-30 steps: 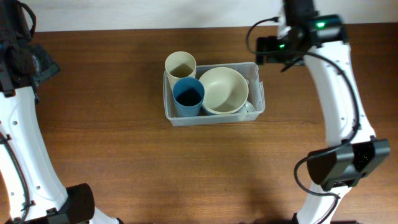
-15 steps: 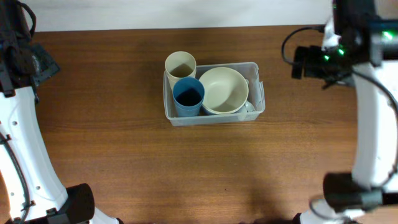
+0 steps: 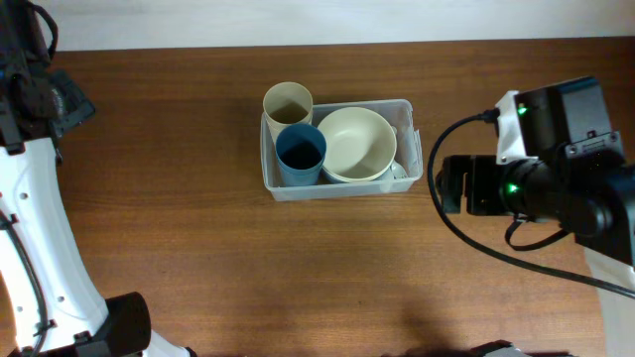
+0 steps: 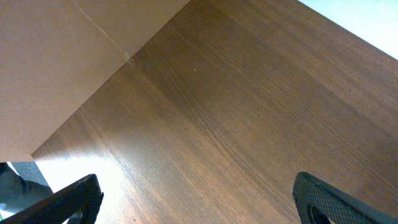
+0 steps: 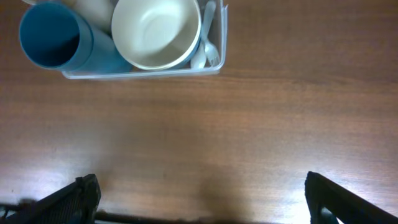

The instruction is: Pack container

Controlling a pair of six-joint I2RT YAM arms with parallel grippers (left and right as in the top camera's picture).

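The clear plastic container (image 3: 415, 169) stands at the table's centre back. It holds a cream bowl (image 3: 356, 143), a blue cup (image 3: 301, 154), a tan cup (image 3: 288, 102) and a white spoon (image 3: 399, 171). The right wrist view shows the container (image 5: 219, 46) with the bowl (image 5: 155, 31), blue cup (image 5: 56, 40) and spoon (image 5: 206, 46). My right gripper (image 5: 202, 199) is open and empty, to the right of and nearer than the container. My left gripper (image 4: 199, 199) is open and empty over bare wood at the far left.
The brown wooden table (image 3: 298, 268) runs to a pale wall at the back. The right arm's camera housing (image 3: 536, 149) hangs over the table's right side. The left arm (image 3: 35, 198) runs down the left edge.
My right arm has swung from behind the container's right end out to the right and toward the front. The left arm and the container's contents have not moved.
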